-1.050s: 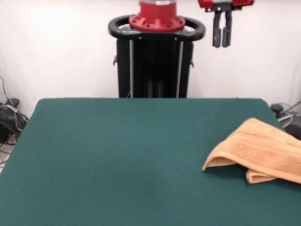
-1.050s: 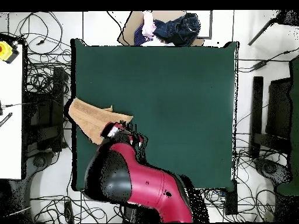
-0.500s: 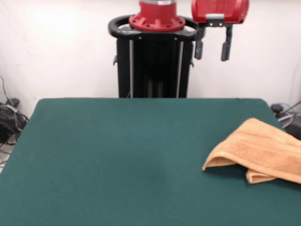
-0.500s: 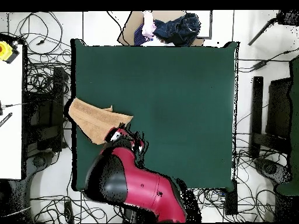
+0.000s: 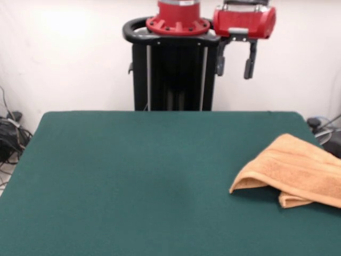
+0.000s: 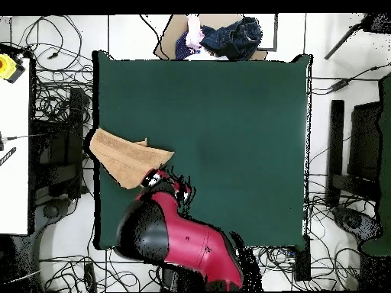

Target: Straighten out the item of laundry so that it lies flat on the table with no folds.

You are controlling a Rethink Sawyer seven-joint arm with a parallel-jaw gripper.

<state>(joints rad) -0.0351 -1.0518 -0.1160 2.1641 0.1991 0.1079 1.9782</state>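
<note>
The towel (image 5: 295, 170) lay folded over itself at one side edge of the surface (image 5: 144, 176), part of it overhanging, so it needed drawing inward before spreading. The tool (image 5: 233, 60) hung high above the surface, fingers spread and empty. The front view cut off the towel's outer part; no label was visible.

Tangled black cables (image 6: 53, 91) are sprawling over the pale floor all around in the overhead view, and a bundle of them (image 5: 9, 136) is lying at the left edge of the front view. A yellow object (image 6: 7, 66) is sitting on a white surface (image 6: 15, 152). A heap of dark blue clothing (image 6: 229, 37) is resting on a brown board (image 6: 172, 44). A white wall (image 5: 69, 58) is filling the background.
</note>
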